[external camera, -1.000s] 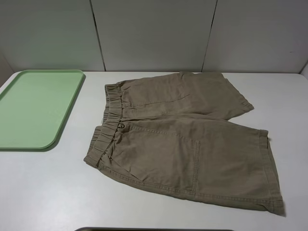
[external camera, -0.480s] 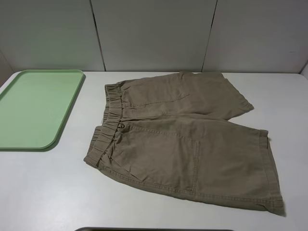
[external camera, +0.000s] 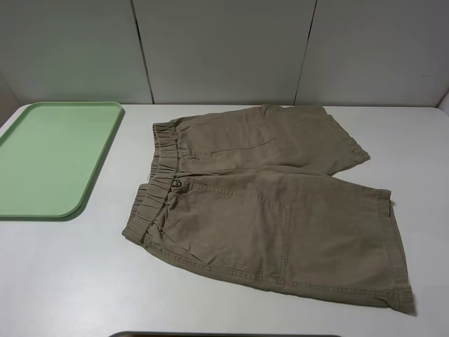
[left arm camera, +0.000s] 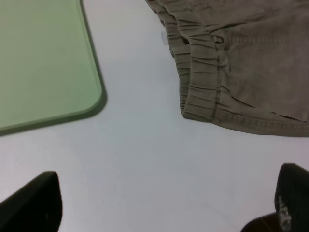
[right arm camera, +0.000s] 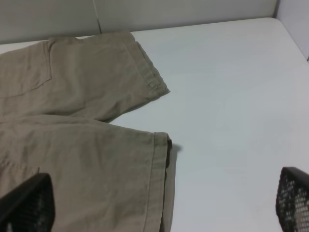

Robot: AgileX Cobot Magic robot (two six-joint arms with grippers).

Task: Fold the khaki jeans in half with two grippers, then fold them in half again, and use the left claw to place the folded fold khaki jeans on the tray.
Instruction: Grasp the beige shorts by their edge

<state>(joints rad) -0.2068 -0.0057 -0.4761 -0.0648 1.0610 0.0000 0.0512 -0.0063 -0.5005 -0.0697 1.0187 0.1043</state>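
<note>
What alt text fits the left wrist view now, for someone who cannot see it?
The gathered waistband end of the khaki jeans lies flat on the white table, apart from a rounded corner of the pale-green tray. The left tool is open over bare table, holding nothing.

Flat white tabletop (external camera: 63, 281) carries two items. A large pale-green rectangular plastic tray (external camera: 49, 161), with rounded corners and a low rim, lies at the far left. Khaki-tan cotton shorts (external camera: 280, 210) lie spread flat and unfolded from centre to right, gathered waistband toward the tray. The two are apart, with bare tabletop between.
</note>
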